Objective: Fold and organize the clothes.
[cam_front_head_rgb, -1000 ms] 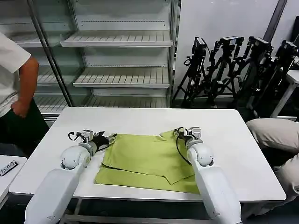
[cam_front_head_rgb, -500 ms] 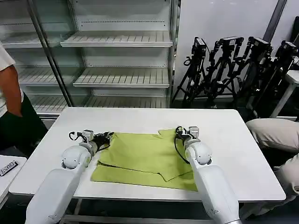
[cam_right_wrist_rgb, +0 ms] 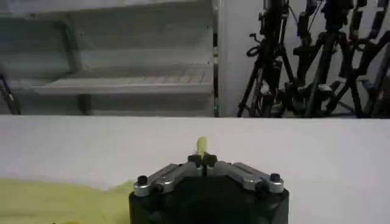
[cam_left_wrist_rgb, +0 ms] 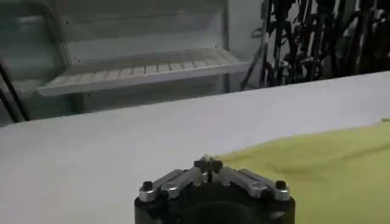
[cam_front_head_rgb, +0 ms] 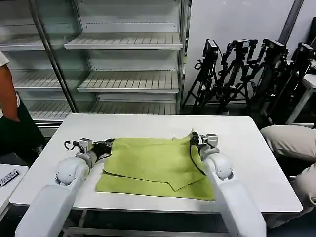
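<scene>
Both claws clamped: my left gripper (cam_front_head_rgb: 105, 145) pinches the shirt (cam_front_head_rgb: 153, 165) at its left-of-centre corner, my right gripper (cam_front_head_rgb: 195, 139) its right-of-centre corner, keeping that far edge taut across the middle of the white table (cam_front_head_rgb: 247, 148) for a square fold.

1. The shirt (cam_front_head_rgb: 148, 165) is plain lime green, of soft fabric.
2. It lies with its far edge lifted, folded over itself in layers, its upper layer ending in a slanted edge.
3. It sits mid-table, toward the near edge.
</scene>
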You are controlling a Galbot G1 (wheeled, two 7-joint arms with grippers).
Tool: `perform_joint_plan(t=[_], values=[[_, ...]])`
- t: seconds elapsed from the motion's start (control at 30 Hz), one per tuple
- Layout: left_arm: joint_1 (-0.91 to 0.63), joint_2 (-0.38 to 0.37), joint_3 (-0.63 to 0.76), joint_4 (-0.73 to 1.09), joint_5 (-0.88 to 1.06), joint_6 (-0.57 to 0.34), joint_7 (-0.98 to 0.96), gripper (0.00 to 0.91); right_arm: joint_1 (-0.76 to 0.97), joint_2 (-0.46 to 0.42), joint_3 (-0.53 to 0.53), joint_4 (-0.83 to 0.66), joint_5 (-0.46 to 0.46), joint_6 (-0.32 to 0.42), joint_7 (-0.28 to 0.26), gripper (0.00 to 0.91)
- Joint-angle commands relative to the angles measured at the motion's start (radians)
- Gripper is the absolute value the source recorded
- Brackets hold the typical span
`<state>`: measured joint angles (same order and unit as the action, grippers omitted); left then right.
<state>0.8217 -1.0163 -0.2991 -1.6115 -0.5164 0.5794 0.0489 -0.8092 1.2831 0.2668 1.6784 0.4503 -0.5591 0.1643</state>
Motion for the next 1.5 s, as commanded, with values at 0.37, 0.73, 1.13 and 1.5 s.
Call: perform_joint_plan(t=[0.37,0.73,1.13,1.5], values=[[0.363,-0.008,-0.187,-0.364,0.024,-0.003,-0.02,0.02,-0.456,-0.072,0.055,0.462,-0.077,0.034,0.0,0.0],[0.375,-0.029,-0.175,-0.369,0.072,-0.003,-0.022,0.02,-0.476,-0.057,0.064,0.435,-0.144,0.048,-0.014,0.0],[0.385,-0.006,-0.171,-0.377,0.085,-0.002,-0.021,0.03,-0.488,-0.055,0.068,0.465,-0.144,0.041,-0.009,0.0],[0.421,0.004,-0.147,-0.389,0.108,-0.002,-0.07,0.907,-0.521,-0.052,0.063,0.463,-0.186,0.027,-0.02,0.907]])
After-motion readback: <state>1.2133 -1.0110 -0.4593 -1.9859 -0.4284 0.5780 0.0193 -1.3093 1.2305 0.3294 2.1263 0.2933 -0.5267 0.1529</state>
